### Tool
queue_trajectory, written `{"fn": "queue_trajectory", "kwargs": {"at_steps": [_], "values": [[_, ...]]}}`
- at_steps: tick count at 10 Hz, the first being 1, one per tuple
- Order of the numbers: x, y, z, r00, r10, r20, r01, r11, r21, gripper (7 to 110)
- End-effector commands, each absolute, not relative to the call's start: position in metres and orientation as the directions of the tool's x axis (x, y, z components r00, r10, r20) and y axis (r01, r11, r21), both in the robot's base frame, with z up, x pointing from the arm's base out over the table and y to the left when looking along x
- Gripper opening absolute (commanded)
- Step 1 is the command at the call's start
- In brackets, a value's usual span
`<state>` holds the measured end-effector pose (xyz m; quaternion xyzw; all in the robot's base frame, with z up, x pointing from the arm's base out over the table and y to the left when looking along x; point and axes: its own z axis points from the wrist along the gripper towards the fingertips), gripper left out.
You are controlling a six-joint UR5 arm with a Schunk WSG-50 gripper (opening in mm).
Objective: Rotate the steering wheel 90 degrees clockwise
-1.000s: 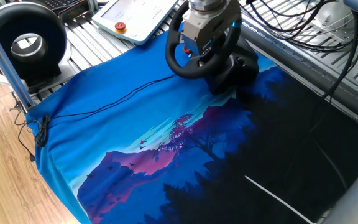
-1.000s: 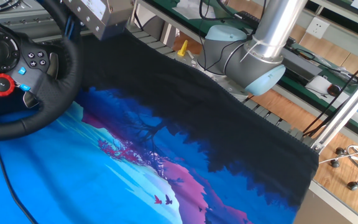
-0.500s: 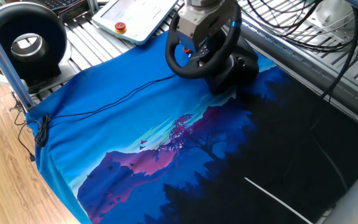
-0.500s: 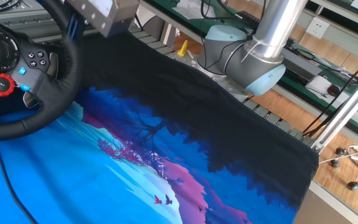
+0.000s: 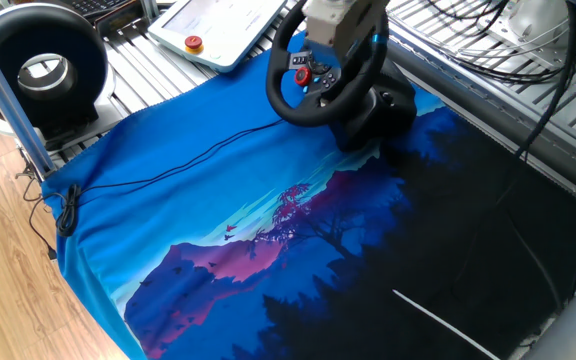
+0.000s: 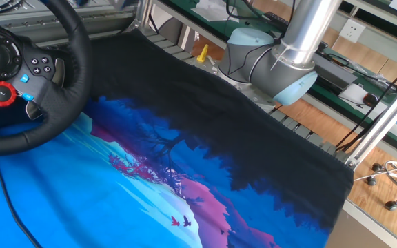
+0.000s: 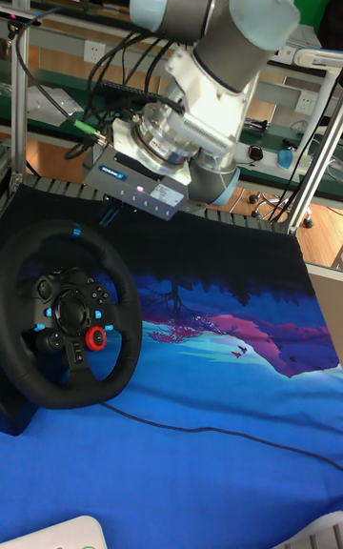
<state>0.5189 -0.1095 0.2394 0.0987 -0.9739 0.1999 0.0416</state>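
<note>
The steering wheel point(image 5: 320, 78) is black and stands upright on its bulky base point(image 5: 383, 112) at the far end of the cloth. Its hub shows a red button and small blue ones in the other fixed view point(image 6: 19, 76). In the tall fixed view the steering wheel point(image 7: 71, 315) has its blue rim stripe at the top. My gripper point(image 7: 111, 217) hangs just above and behind the rim's upper right, apart from it. From one fixed view the gripper point(image 5: 340, 25) is over the wheel's top edge. Its fingers are too dark and small to judge.
A blue landscape-printed cloth point(image 5: 268, 250) covers the table, with a thin black cable point(image 5: 168, 165) across it. A black ring-shaped device with a silver-white centre point(image 5: 43, 65) and a white pendant point(image 5: 213, 25) sit at the back left. The arm's base point(image 6: 274, 65) stands beyond the cloth.
The gripper has lifted up and away from the wheel's rim, uncovering the red hub button and leaving the other fixed view. The wheel itself has not turned.
</note>
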Motion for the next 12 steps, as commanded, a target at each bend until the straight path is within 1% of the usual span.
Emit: {"fn": "queue_trajectory", "kwargs": {"at_steps": [1, 2, 3, 4, 6, 7, 8, 9, 10, 11, 12], "values": [[0.537, -0.119, 0.25, -0.97, -0.244, -0.005, -0.226, 0.904, -0.363, 7], [0.532, -0.131, 0.261, -0.968, -0.25, 0.0, -0.228, 0.887, -0.401, 7], [0.526, -0.136, 0.271, -0.967, -0.253, -0.003, -0.23, 0.884, -0.408, 7], [0.516, -0.136, 0.275, -0.965, -0.261, -0.011, -0.237, 0.893, -0.383, 7], [0.527, -0.144, 0.271, -0.928, -0.362, -0.092, -0.306, 0.878, -0.369, 7], [0.537, -0.155, 0.272, -0.896, -0.429, -0.119, -0.349, 0.843, -0.411, 7], [0.553, -0.179, 0.283, -0.85, -0.513, -0.119, -0.385, 0.759, -0.524, 7], [0.56, -0.188, 0.283, -0.829, -0.547, -0.117, -0.398, 0.723, -0.565, 7], [0.558, -0.173, 0.267, -0.832, -0.537, -0.14, -0.404, 0.759, -0.51, 7], [0.559, -0.165, 0.26, -0.836, -0.527, -0.156, -0.399, 0.777, -0.487, 7], [0.546, -0.156, 0.256, -0.843, -0.523, -0.129, -0.425, 0.792, -0.439, 7]]}}
